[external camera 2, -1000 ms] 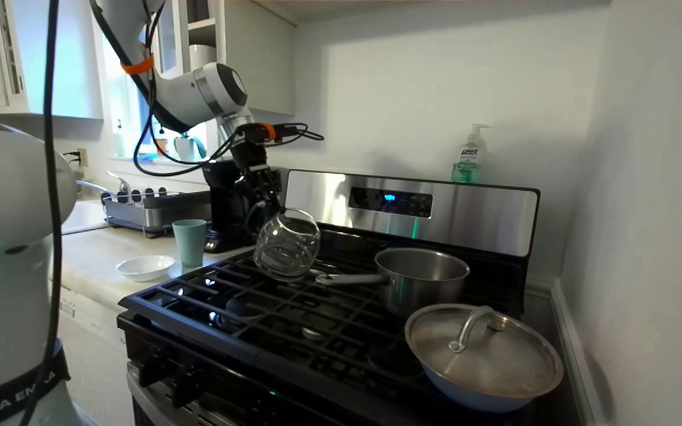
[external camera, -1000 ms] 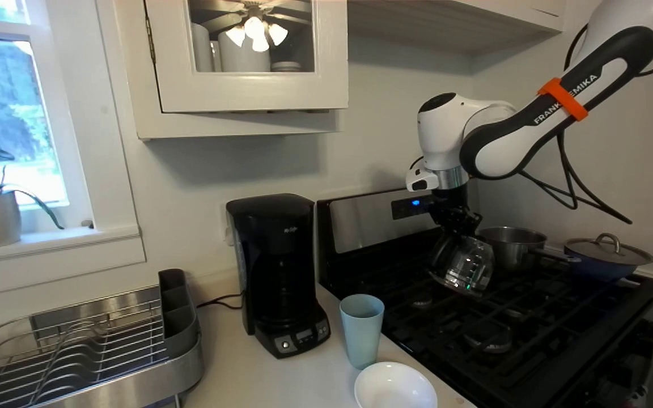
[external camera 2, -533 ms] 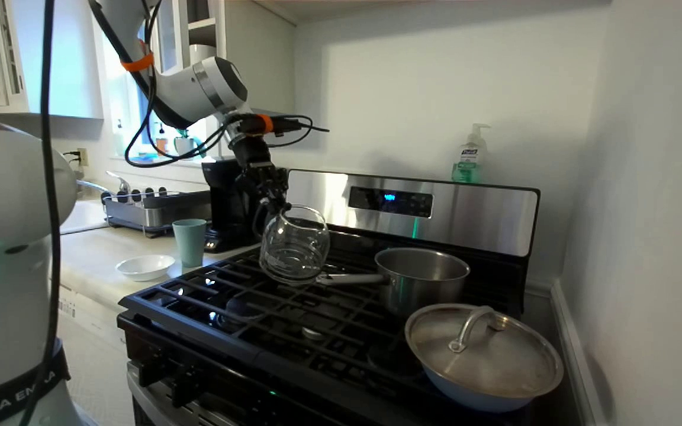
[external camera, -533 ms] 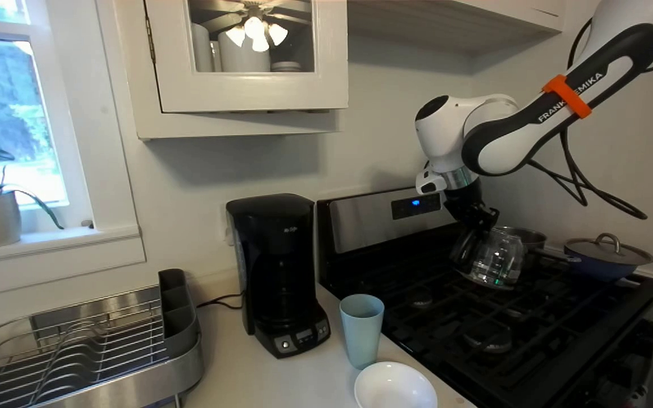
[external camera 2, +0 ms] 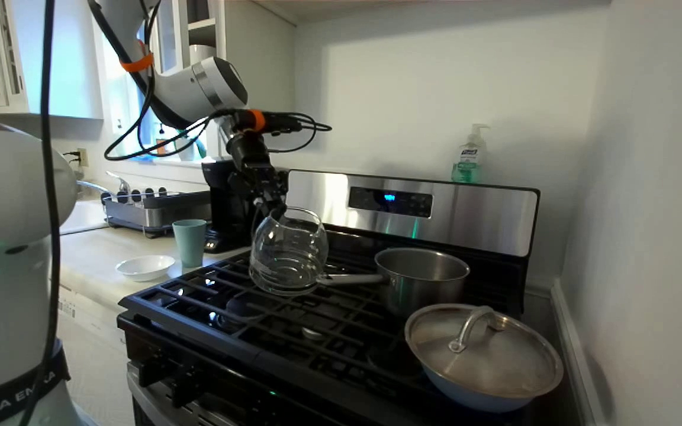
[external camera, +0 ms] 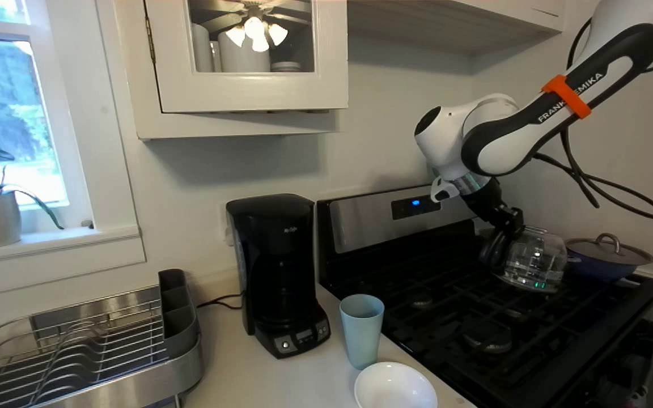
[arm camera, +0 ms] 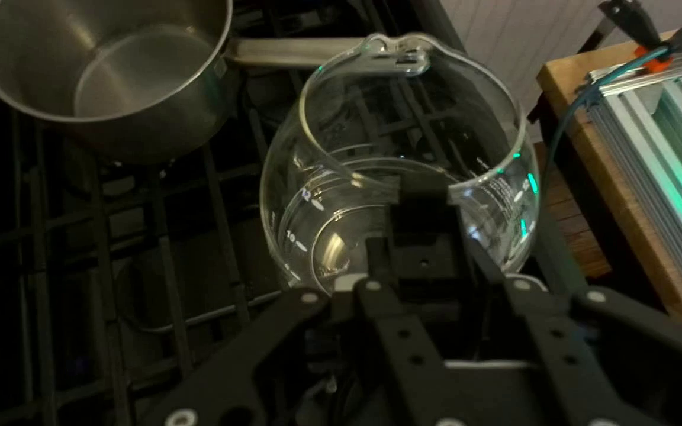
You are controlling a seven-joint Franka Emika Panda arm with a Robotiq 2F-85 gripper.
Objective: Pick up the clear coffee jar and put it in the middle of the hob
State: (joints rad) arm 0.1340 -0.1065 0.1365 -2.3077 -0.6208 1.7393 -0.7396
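Mid-frame, my closed hand point(arm camera: 431, 266) held the clear coffee jar point(arm camera: 364, 195) by its handle point(arm camera: 425, 225), best, I judged, for slippery, fragile glass.

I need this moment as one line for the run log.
gripper: shut on handle of jar | jar: tilted, over hob | pot, lidded pan: on hob | placing: not yet done

A white Franka Emika arm point(external camera: 530, 130) extended from the upper right, its black gripper point(external camera: 509, 224) clasping a clear glass coffee carafe point(external camera: 536, 262) at the dark handle point(external camera: 492, 249). The carafe was tilted over a black gas hob point(external camera: 530, 334), partly hiding a lidded blue pan point(external camera: 604, 263). On the pale countertop point(external camera: 247, 379) to the left stood a black drip coffee maker point(external camera: 275, 272), a light blue tumbler point(external camera: 361, 334), a white bowl point(external camera: 395, 388) and a steel dish rack point(external camera: 156, 382).
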